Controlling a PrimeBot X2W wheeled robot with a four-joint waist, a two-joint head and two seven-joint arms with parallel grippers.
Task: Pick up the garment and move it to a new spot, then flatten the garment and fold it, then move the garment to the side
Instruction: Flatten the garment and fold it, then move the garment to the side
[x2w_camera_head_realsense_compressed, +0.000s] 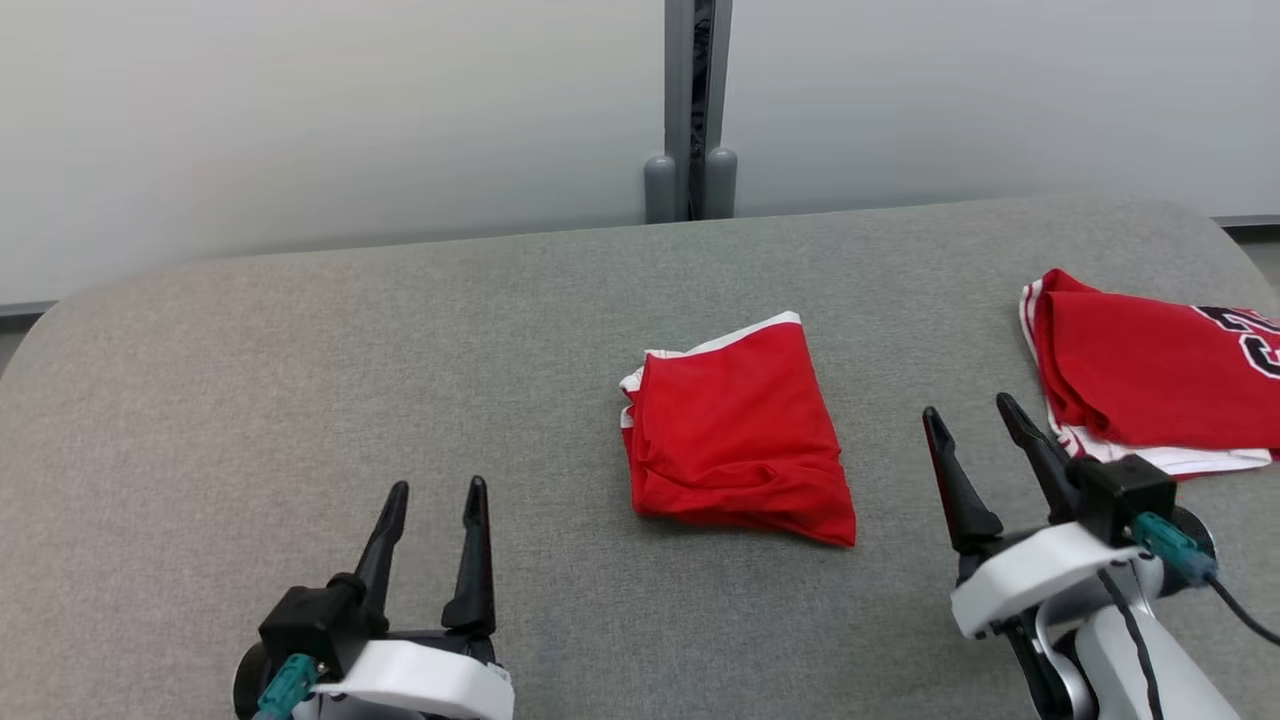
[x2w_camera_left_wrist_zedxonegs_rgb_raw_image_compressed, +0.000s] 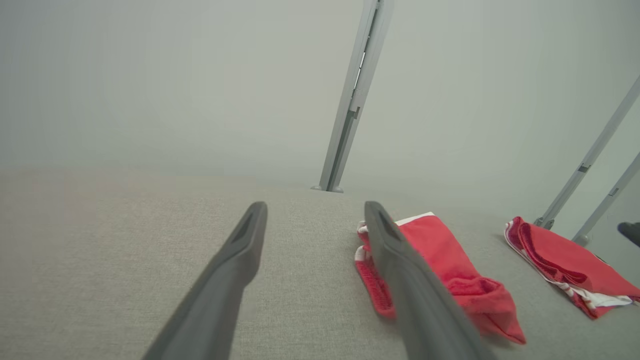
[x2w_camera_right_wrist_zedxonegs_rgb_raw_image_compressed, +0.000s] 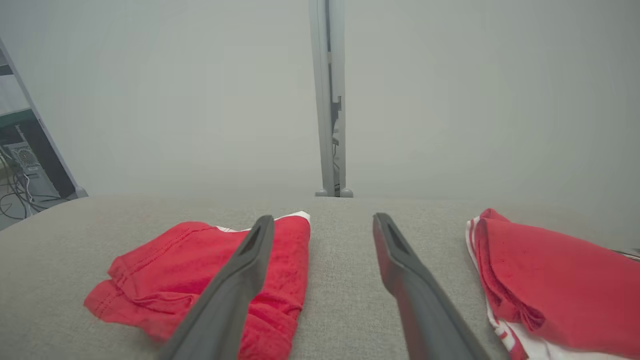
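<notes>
The left gripper (x2w_camera_head_realsense_compressed: 438, 485), below and left of the grey post (x2w_camera_head_realsense_compressed: 690, 110), stands with its fingers spread and empty. The folded red garment (x2w_camera_head_realsense_compressed: 735, 430) lies on the grey table (x2w_camera_head_realsense_compressed: 300, 350) below the post, slightly to its right, between both grippers and touching neither. It looks light, soft and limp. It would likely unfold if lifted by one layer, so pinching all layers at the thick near fold seems safest. The right gripper (x2w_camera_head_realsense_compressed: 966, 405), farther right of the post, is spread and empty, just beside a second red jersey (x2w_camera_head_realsense_compressed: 1140, 370).

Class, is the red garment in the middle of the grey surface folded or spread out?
Folded. The garment lies as a compact rectangle, with several layered edges showing along its left side.
</notes>
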